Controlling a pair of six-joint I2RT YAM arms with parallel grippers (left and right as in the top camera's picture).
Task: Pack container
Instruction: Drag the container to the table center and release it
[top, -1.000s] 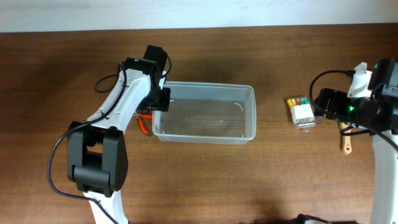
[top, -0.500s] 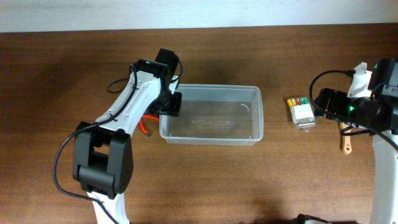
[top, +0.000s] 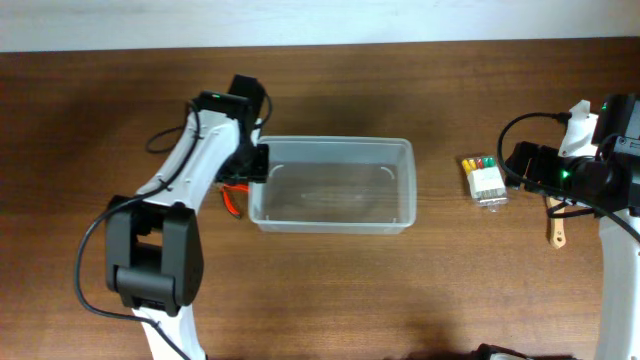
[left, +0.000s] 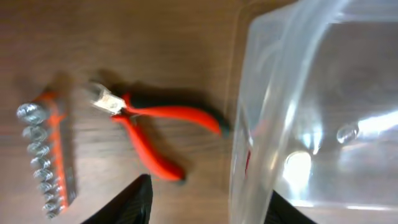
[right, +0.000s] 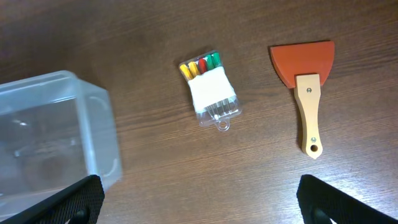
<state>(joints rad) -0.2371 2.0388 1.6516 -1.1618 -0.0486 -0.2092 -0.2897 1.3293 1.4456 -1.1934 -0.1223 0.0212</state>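
Observation:
The container (top: 330, 225) is a clear plastic tub lying mid-table with nothing visible inside. My left gripper (top: 258, 163) is open and straddles its left wall. In the left wrist view the gripper (left: 208, 205) has one finger outside and one inside, with the container wall (left: 249, 155) close to the inner finger. My right gripper (top: 525, 165) is open and empty, hovering over the table at the right. In the right wrist view its fingers (right: 199, 202) are spread wide, and the container's right end (right: 93, 124) shows at the left.
Red-handled pliers (top: 232, 197) (left: 155, 118) and an orange rail of sockets (left: 46, 155) lie left of the tub. A clear pack of coloured screwdrivers (top: 484, 180) (right: 211, 93) and a wooden-handled orange scraper (top: 556, 228) (right: 305, 81) lie at the right.
My left gripper pushed the container a little to the right, then brought it back left, close to where it started. The right arm has not moved.

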